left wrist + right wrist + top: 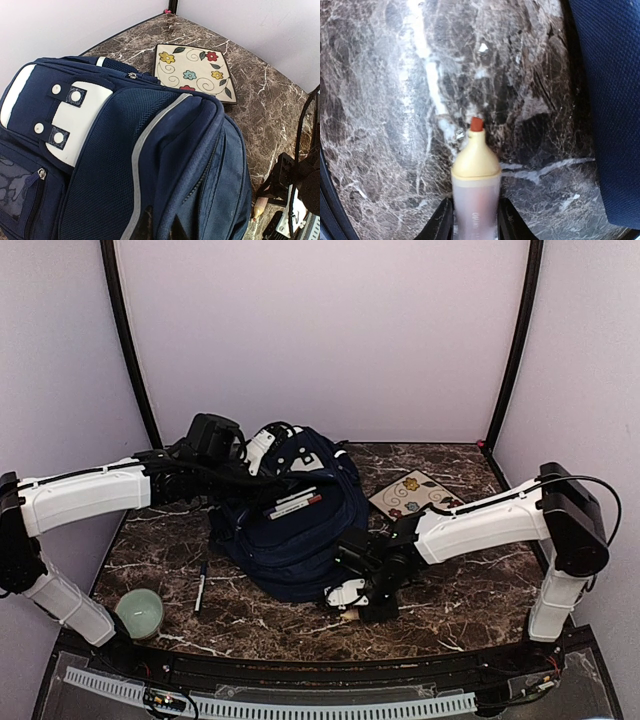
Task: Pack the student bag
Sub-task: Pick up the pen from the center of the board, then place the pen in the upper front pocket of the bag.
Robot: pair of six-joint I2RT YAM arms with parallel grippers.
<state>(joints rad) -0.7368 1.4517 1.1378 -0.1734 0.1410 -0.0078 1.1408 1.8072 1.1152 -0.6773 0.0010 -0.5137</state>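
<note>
Right gripper (475, 222): your fingers are clamped on a highlighter (476, 170), its reddish nib bare and aimed at the marble table (385, 100), near the bag's edge.
Left gripper (161, 231): it sits at the edge of the bag's raised flap, against the fabric. You cannot tell whether it is parted or pinching.
Count: one student bag (295, 540), one flowered plate (195, 72), three pens (296, 507) lying in the open bag, one black pen (200, 590) on the table, one green cup (140, 610).
Student bag: it lies mid-table between your arms, navy with a grey stripe and white patches.
</note>
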